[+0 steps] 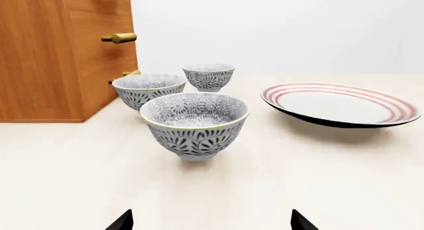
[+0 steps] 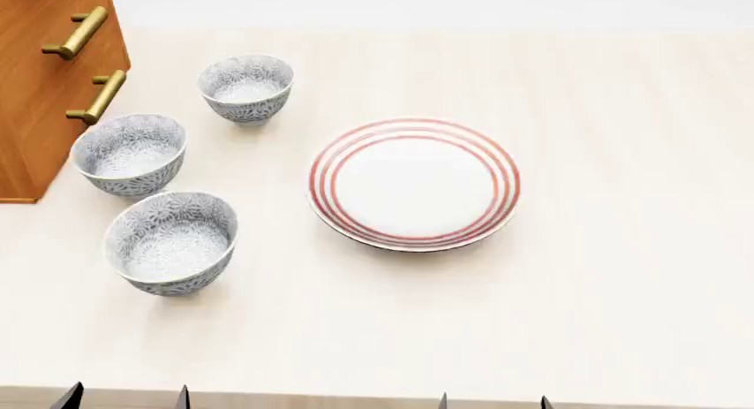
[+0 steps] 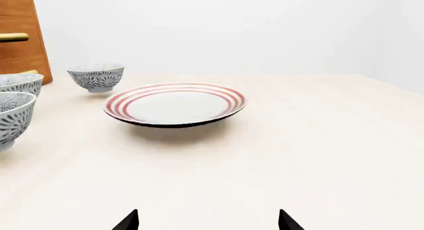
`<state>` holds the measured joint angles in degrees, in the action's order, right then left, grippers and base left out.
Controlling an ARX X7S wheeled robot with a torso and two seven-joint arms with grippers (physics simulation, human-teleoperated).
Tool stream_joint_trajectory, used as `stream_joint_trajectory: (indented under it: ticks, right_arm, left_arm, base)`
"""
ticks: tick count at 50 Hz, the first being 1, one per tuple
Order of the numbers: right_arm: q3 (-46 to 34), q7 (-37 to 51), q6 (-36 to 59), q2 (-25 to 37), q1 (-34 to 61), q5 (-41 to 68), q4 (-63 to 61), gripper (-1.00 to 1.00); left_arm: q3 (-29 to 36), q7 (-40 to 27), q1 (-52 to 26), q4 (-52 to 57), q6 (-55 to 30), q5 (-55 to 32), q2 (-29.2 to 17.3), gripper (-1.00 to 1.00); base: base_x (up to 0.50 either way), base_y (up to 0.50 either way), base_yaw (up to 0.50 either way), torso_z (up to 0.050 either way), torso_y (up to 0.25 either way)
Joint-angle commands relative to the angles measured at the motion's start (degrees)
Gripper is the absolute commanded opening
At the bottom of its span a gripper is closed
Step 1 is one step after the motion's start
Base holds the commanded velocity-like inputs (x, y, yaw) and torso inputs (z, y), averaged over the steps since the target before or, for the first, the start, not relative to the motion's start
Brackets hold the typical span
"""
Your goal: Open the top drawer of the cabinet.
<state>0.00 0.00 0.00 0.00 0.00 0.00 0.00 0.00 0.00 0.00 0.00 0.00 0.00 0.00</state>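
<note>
- From the head camera I see the cabinet (image 2: 48, 91) standing at the far left of the pale wooden table (image 2: 613, 250), its front turned toward the bowls.
- Three brass bar handles show on that front. In the head view the farther handle (image 2: 77, 32) belongs to the middle drawer (image 2: 53, 11), and the nearer handle (image 2: 98, 96) belongs to the lower drawer. Both drawer fronts look flush with the cabinet, so I read these two drawers as shut.
- Three patterned grey bowls stand in a loose row just beside the cabinet: the far bowl (image 2: 246, 88), the middle bowl (image 2: 130, 154) and the near bowl (image 2: 172, 241). All are upright and apart from one another.
- A red-striped white plate (image 2: 414, 183) lies flat on the table to the right of the bowls, well apart from the cabinet.
- My left gripper (image 1: 212, 222) shows only two dark fingertips at the frame edge, spread wide with nothing between them. It sits low over the table, facing the near bowl, with the cabinet beyond and off to one side.
- My right gripper (image 3: 208, 221) likewise shows two spread fingertips holding nothing, facing the plate.
- Neither gripper touches the cabinet or any handle.
</note>
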Motion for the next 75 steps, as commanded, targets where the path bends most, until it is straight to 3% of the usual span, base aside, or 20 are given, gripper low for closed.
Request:
stream_joint_trajectory:
  ticks: [1, 24, 30, 33, 49, 75]
  right_arm:
    - [-1.3, 0.7, -0.2, 0.9, 0.2, 1.2, 0.4, 1.00]
    - [-5.3, 4.5, -3.3, 3.9, -0.4, 2.3, -0.3, 1.00]
    - [-5.2, 5.7, -2.1, 4.5, -0.4, 2.6, -3.5, 1.00]
    - [-4.7, 6.5, -1.5, 4.9, -0.5, 2.8, -7.4, 1.00]
    - [-3.7, 9.7, 8.7, 7.5, 0.1, 3.5, -24.8, 1.00]
    - [-3.9, 10.6, 9.7, 9.8, -0.9, 5.0, -28.1, 1.00]
  left_arm:
    - [1.0, -1.1, 0.0, 0.0, 0.1, -1.0, -0.9, 1.00]
    - [3.6, -4.8, -0.9, -0.4, 0.0, -4.4, -3.8, 1.00]
    - [2.3, -5.2, -1.5, 5.9, -3.4, -7.3, -4.9, 1.00]
    - [0.9, -5.0, -2.3, 11.0, -9.3, -11.1, -5.9, 1.00]
    - [-1.6, -7.7, -3.0, 26.3, -14.2, -14.0, -9.2, 1.00]
    - [-1.7, -9.1, -3.3, 28.0, -14.1, -14.7, -10.9, 1.00]
  base:
    - [0.00, 0.00, 0.00, 0.000, 0.000]
    - [0.00, 0.00, 0.00, 0.000, 0.000]
    - [0.07, 0.00, 0.00, 0.000, 0.000]
    - [0.41, 0.00, 0.00, 0.000, 0.000]
    - [0.50, 0.00, 0.00, 0.000, 0.000]
    - [0.50, 0.00, 0.00, 0.000, 0.000]
